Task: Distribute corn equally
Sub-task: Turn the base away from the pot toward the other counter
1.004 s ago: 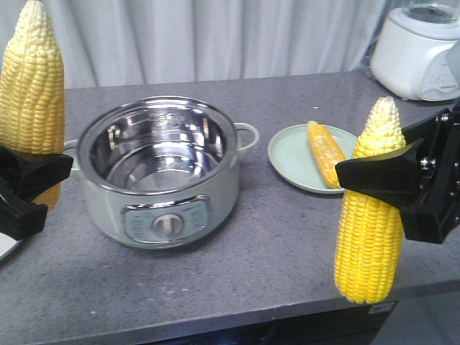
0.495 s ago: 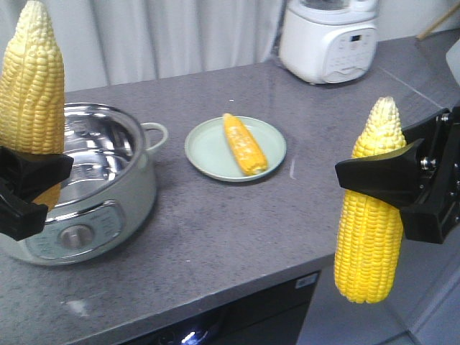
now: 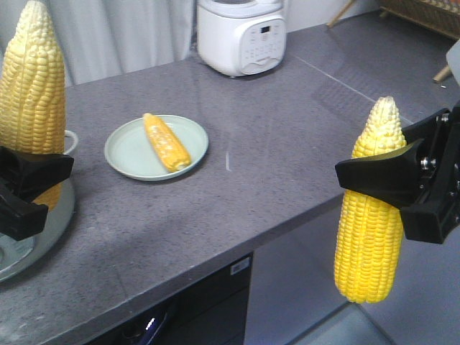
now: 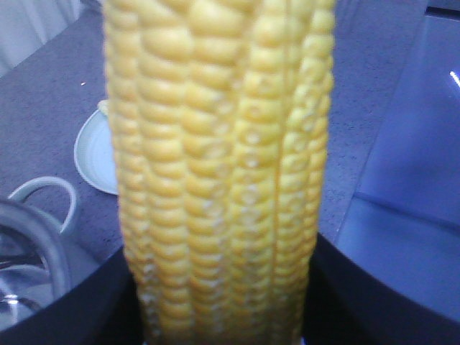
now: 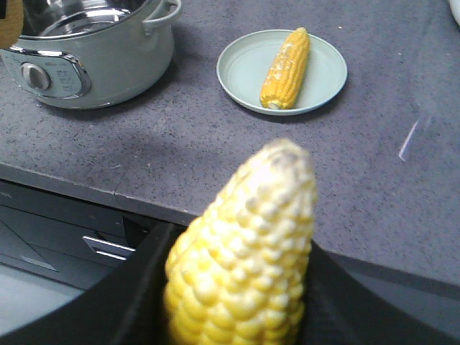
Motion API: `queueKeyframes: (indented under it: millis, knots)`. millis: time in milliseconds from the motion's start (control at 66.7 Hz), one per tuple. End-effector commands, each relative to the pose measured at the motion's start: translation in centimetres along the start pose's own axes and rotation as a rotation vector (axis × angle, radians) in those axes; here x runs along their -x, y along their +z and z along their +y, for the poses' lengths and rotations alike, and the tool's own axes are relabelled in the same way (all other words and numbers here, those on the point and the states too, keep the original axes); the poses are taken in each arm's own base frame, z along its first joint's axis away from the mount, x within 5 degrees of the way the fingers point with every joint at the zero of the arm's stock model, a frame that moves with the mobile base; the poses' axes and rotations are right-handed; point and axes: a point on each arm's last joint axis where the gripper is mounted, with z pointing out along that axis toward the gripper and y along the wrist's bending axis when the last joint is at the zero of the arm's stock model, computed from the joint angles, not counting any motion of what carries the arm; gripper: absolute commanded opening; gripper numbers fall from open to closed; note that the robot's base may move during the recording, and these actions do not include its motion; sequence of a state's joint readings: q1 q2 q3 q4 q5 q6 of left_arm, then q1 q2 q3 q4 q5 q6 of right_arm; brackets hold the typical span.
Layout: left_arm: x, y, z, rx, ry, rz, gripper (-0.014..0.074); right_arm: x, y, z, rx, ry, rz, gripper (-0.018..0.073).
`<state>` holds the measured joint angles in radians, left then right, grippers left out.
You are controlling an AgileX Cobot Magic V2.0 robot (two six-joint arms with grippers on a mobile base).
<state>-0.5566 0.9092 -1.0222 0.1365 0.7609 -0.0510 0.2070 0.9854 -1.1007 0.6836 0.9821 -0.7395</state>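
Observation:
Two corn cobs are held upright, tips up. My left gripper (image 3: 29, 190) is shut on one yellow corn cob (image 3: 32, 86) at the left edge of the front view; that cob (image 4: 223, 172) fills the left wrist view between the black jaws of the gripper (image 4: 223, 316). My right gripper (image 3: 392, 194) is shut on a second cob (image 3: 370, 230), out past the counter's front edge; its pale tip (image 5: 248, 237) rises between the jaws of the gripper (image 5: 237, 309). A third cob (image 3: 165, 141) (image 5: 286, 68) lies on a pale green plate (image 3: 129, 151) (image 5: 248, 68) (image 4: 92, 154).
A steel pot with a pale green shell (image 5: 93, 50) (image 3: 43, 223) stands left of the plate, its handle (image 4: 43, 198) toward the plate. A white appliance (image 3: 241, 36) sits at the back of the grey counter (image 3: 287, 165). Dark cabinet fronts (image 5: 72, 230) lie below the counter edge.
The front view has swung right: pot and plate slid left in frame, the white appliance moved left along the top. Both grippers and their cobs keep the same place in frame.

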Motion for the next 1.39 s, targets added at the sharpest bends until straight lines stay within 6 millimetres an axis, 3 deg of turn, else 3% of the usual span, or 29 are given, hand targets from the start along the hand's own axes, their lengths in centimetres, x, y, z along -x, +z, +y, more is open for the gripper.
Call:
queueKeyframes:
  millis: [0,1379]
  knots:
    - [1.18,-0.81,0.09,0.001,-0.004,-0.097,0.0317,1.15,-0.8,0.21,-0.016,-0.003,-0.086,0.0158]
    - [1.19,-0.81,0.09,0.001,-0.004,-0.097,0.0317,1.15,-0.8,0.21,-0.016,-0.003,-0.086,0.0158]
